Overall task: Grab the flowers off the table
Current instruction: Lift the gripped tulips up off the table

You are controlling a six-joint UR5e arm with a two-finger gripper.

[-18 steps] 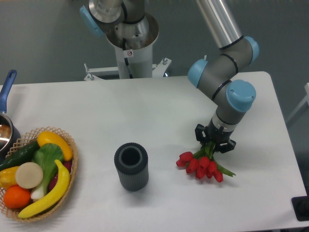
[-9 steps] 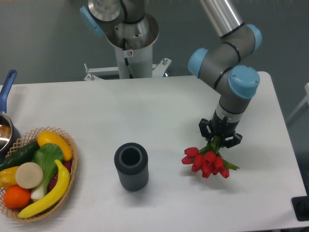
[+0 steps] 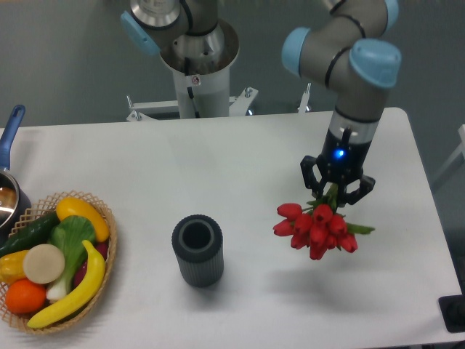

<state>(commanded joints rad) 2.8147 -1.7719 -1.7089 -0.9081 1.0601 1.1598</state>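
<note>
Holding the flowers above the tabletop

Hanging under my pincer [image 3: 337, 190], the flowers [image 3: 317, 227] point with their red buds downward and a little toward the left of the picture. Their green stems go up between my fingers, so the long axis of the bunch is nearly vertical, only a bit tilted. One green leaf tip sticks out to the right, just beside the buds.

My pincer is closed on the stems, close above the buds. The fingers are only slightly apart, with the stems filling the gap between them. A small blue light is shining on my wrist above the pincer.

The bunch seems lifted off the white tabletop [image 3: 240, 160]: a soft shadow lies on the surface below and apart from the buds. The flowers are over the right half of the tabletop.

To the left of them a dark ribbed cylinder cup [image 3: 197, 250] stands upright with its open mouth up, well apart from the bunch. At the far left edge is a woven basket [image 3: 109, 251] with fruit and vegetables, and behind it a pot with a blue handle [image 3: 11, 131].
</note>
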